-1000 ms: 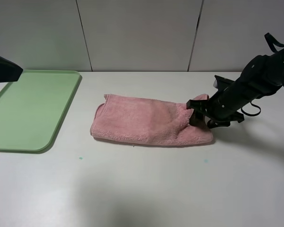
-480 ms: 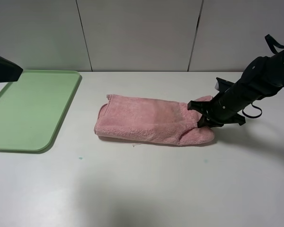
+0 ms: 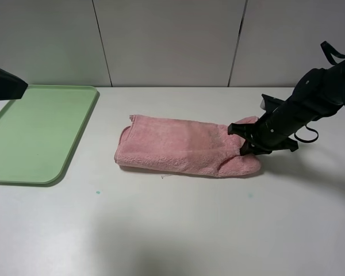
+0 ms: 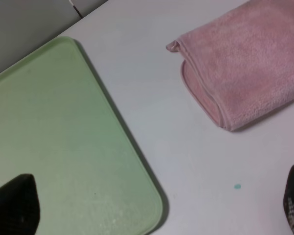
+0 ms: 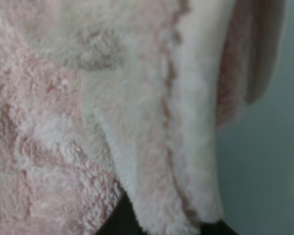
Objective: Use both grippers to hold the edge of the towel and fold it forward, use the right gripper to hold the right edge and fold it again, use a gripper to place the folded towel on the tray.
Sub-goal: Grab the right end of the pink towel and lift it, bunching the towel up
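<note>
I read right gripper (image 3: 245, 142) pinched onto towel (image 3: 178, 150) at right end, seemingly on hem (image 5: 172, 122), wrist view blurred. Left gripper (image 3: 11, 86) spread wide above tray (image 3: 40, 144), well apart from towel.

This looks like a robot test station in a lab. A bare white tabletop (image 3: 172, 230) fills the lower frame. Plain grey wall panels (image 3: 167, 40) with thin dark seams close off the top. A black robot arm (image 3: 322, 92) reaches in from the right edge.
</note>
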